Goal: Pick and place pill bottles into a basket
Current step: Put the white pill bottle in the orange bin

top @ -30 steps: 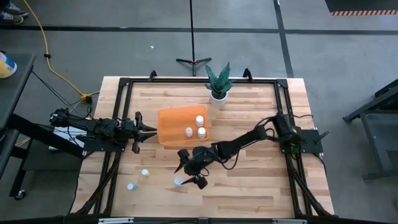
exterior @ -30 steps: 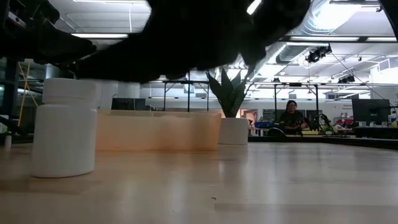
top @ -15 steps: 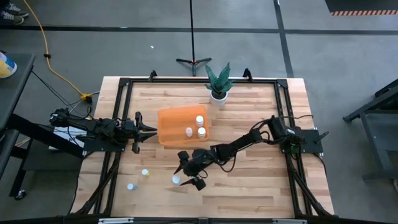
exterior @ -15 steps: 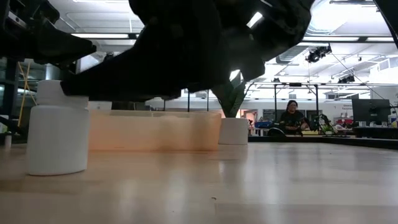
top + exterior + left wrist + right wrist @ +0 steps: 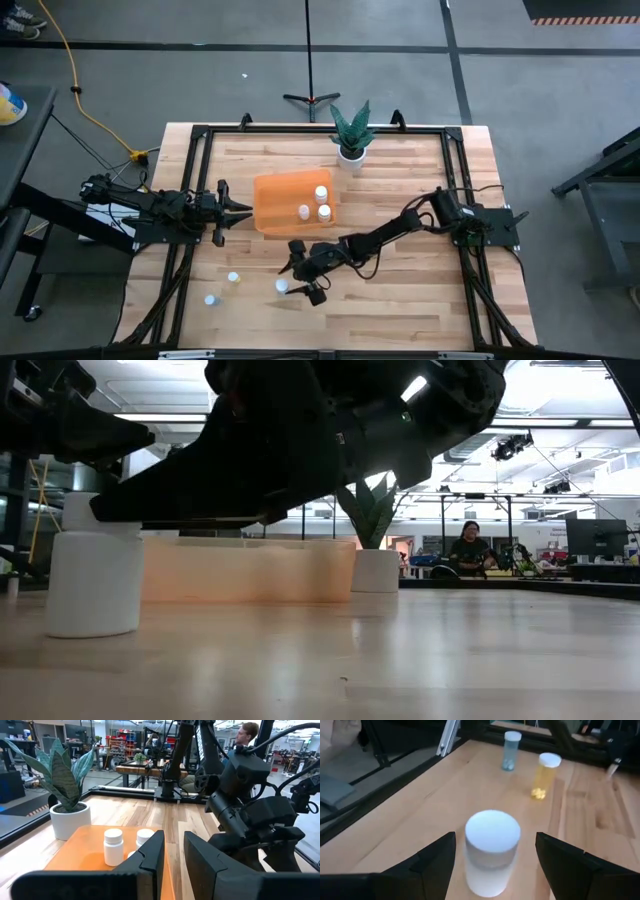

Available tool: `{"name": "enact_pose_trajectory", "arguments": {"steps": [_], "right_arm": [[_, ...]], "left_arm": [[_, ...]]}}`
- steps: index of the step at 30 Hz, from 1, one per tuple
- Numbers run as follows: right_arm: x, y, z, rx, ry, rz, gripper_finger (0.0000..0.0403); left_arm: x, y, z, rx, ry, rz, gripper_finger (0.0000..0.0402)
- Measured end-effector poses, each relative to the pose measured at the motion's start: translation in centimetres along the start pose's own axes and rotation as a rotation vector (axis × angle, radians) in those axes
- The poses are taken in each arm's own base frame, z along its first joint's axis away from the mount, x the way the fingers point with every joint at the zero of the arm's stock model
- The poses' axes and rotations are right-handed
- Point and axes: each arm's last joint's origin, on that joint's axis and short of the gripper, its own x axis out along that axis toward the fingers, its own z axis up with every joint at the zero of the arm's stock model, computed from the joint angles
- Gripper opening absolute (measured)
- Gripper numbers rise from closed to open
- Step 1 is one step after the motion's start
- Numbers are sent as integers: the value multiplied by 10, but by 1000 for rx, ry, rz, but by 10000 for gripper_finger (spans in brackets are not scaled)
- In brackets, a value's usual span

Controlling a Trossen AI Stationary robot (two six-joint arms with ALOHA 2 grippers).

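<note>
While its two fingers stand spread apart, the right gripper (image 5: pixel 297 280) hangs low over the near-left part of the table (image 5: pixel 400 300), with a white pill bottle (image 5: pixel 491 851) upright on the wood between the fingers; whether either finger touches the bottle cannot be told.

Item, same bottle: white body, round white cap, seen in the low view beneath the dark gripper mass.

Item, blue-tinted bottle (image 5: pixel 510 750) and amber bottle (image 5: pixel 544 775): both upright with white caps, well beyond the white one in the right wrist view, near each other but apart. From above they stand near the table's near-left corner.

Item, basket (image 5: pixel 272 205): shallow, translucent orange, left of table centre, apart from the right gripper. Contents: three white-capped bottles (image 5: pixel 321 193) upright, grouped at its right end.

Item, left gripper (image 5: pixel 242 208): level at the table's left edge, just beside the basket's left wall, fingers slightly parted, holding nothing.

Item, white pot with green plant (image 5: pixel 350 134): at the far edge of the table, beyond the basket.

Item, a seated person (image 5: pixel 468 547): in the room behind.
</note>
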Motion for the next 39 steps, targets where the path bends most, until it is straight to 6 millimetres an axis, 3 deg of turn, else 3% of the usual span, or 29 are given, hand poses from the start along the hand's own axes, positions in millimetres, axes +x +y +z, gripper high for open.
{"name": "enact_pose_trajectory", "arguments": {"steps": [8,19,34,39], "right_arm": [[12,1,-20,8,-64,-16,264],[11,-2,-18,13,-72,-26,257],[11,-2,-16,33,-93,-23,147],[7,-13,-5,29,-181,-29,146]], "left_arm": [[0,0,0,0,0,1,108],[0,0,0,0,0,1,108],[0,0,0,0,0,1,108],[0,0,0,0,0,1,108]]}}
